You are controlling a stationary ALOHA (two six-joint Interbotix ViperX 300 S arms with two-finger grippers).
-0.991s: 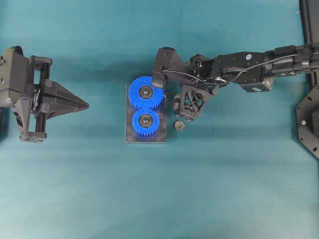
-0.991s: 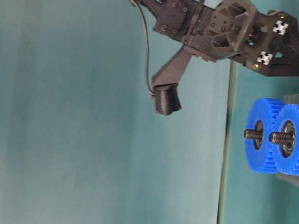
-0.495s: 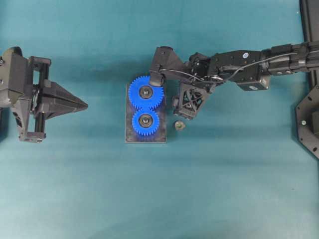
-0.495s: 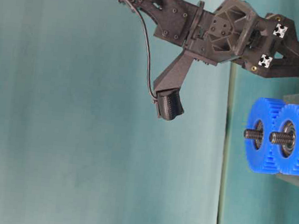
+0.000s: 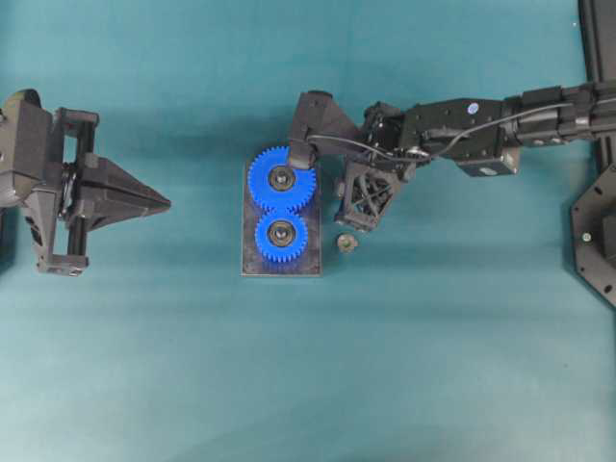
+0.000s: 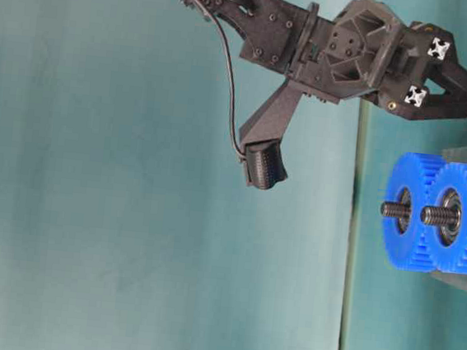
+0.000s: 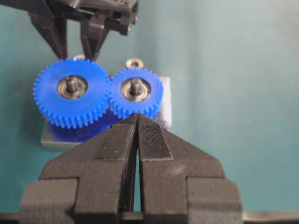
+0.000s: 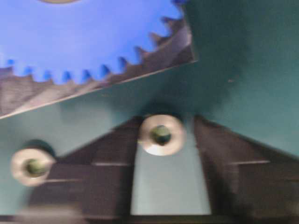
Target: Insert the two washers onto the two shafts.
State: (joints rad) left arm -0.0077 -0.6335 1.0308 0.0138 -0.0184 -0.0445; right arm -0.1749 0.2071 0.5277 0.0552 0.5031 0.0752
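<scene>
Right, notes from the overhead view, working across:

- Left gripper (image 5: 164, 203) is parked at 9 o'clock, well apart from the gears, with its fingers pressed together on nothing.
- Grey plate (image 5: 250, 268) sits at centre and carries two meshed blue gears (image 5: 281, 179), each with a threaded shaft (image 5: 280, 177) standing up through its hub. Both shafts are bare.
- Right gripper (image 5: 351, 219) is down at 3 o'clock of the plate, just beside it. Wrist view: fingers (image 8: 243, 177) are apart with the washer (image 8: 161, 134) lying flat on the table between them, not yet pinched.
- A second washer (image 5: 346, 242) lies loose at 6 o'clock of that gripper, near the plate edge.
- We judge the washer light, rigid, thin and slick metal. It could skate or flip under a pinch.
- We'd grip across the outer rim on opposite sides and keep the bore clear for the shaft.
- Small bore on a threaded shaft: we expect snagging unless it stays level.
</scene>
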